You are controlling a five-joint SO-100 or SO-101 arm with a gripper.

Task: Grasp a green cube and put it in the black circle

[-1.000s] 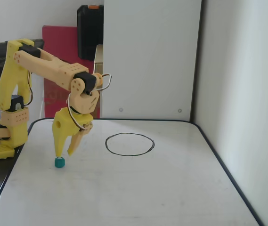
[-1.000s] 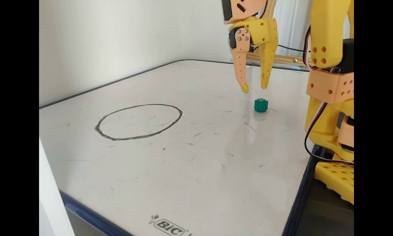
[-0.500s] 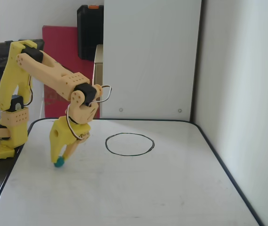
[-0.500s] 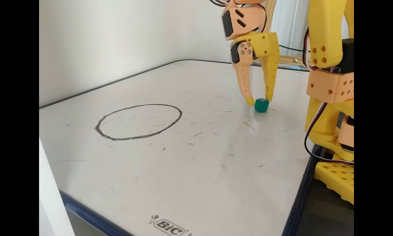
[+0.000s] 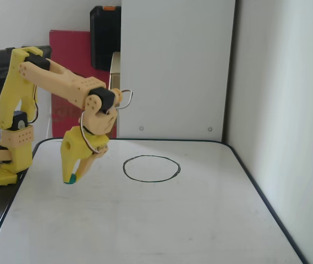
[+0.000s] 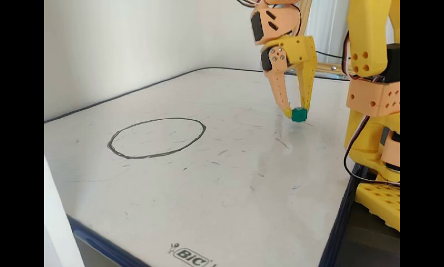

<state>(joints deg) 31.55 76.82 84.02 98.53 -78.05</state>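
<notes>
A small green cube (image 6: 299, 115) is pinched between the fingertips of my yellow and orange gripper (image 6: 297, 112). In a fixed view the cube (image 5: 72, 178) shows at the tip of the gripper (image 5: 71, 177), to the left of the black circle (image 5: 151, 168). The gripper points down and the cube sits at or just above the whiteboard surface. In a fixed view the black circle (image 6: 156, 137) is drawn on the board well left of the gripper and is empty.
The whiteboard (image 6: 214, 193) has a dark rim and walls close on the far side. The arm's yellow base (image 6: 377, 141) stands at the board's right edge in a fixed view. A white panel (image 5: 173, 66) and red and black objects stand behind the board.
</notes>
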